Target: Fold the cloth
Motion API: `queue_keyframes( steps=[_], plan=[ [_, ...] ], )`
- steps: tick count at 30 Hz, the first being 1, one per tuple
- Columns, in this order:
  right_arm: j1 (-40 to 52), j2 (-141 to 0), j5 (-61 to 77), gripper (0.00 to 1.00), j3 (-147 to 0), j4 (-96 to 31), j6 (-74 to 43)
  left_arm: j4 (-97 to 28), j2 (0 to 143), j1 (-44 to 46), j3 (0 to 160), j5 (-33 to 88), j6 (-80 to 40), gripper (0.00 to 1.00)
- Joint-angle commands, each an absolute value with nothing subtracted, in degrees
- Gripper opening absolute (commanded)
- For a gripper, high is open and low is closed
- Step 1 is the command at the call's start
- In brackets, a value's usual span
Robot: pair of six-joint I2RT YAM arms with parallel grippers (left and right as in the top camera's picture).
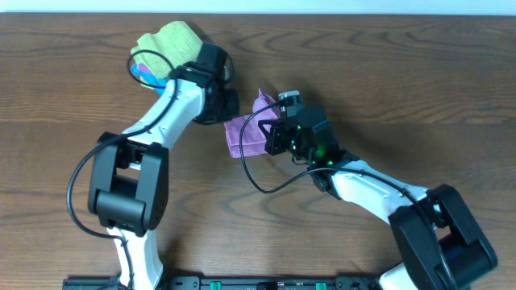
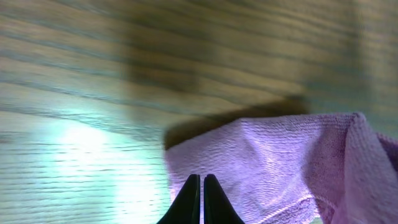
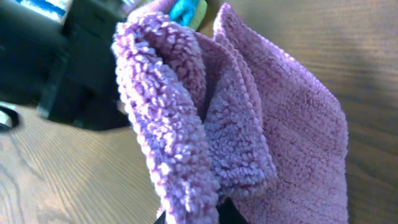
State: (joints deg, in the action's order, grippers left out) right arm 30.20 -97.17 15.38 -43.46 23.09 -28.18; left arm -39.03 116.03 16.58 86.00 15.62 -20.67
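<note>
A purple fleece cloth (image 1: 244,137) lies crumpled at the middle of the wooden table. My right gripper (image 1: 271,134) is shut on a raised fold of it and holds that fold up. In the right wrist view the fold (image 3: 168,124) hangs over the jaws (image 3: 193,218) and hides most of them. My left gripper (image 1: 226,111) is at the cloth's left edge. In the left wrist view its fingers (image 2: 201,178) are shut, tips over the cloth's near corner (image 2: 280,155). I cannot tell whether they pinch any fabric.
A pile of other cloths sits at the back left: a yellow-green one (image 1: 171,40) on top of a blue one (image 1: 143,74). The left arm's black body (image 3: 62,68) stands close beside the raised fold. A black cable (image 1: 258,181) loops beside the right arm.
</note>
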Motion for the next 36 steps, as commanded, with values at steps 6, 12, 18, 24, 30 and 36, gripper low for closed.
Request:
queue_keyframes(
  steps=[6, 12, 18, 24, 30, 36],
  plan=[
    [31.4, -105.0, 15.5, 0.01, -49.2, 22.9, -26.6, -40.4, 111.6, 11.9, 87.3, 14.4, -19.2, 0.06],
    [33.6, -108.5, 15.9, 0.01, -53.7, 19.2, -24.6, -40.9, 108.8, 9.6, 87.3, 14.4, -19.2, 0.06],
    [35.4, -109.6, 15.2, 0.01, -54.4, 17.6, -23.5, -40.9, 106.9, 7.9, 87.3, 14.4, -19.3, 0.06],
    [36.4, -109.8, 16.4, 0.03, -54.4, 15.4, -22.5, -40.9, 106.3, 7.2, 87.3, 14.4, -19.3, 0.05],
    [38.0, -109.7, 17.6, 0.25, -54.4, 15.6, -22.2, -40.9, 106.2, 7.0, 87.3, 14.5, -19.3, 0.06],
    [39.0, -109.7, 22.0, 0.39, -54.4, 16.4, -22.2, -40.9, 105.8, 7.0, 87.3, 14.4, -19.3, 0.06]
  ],
)
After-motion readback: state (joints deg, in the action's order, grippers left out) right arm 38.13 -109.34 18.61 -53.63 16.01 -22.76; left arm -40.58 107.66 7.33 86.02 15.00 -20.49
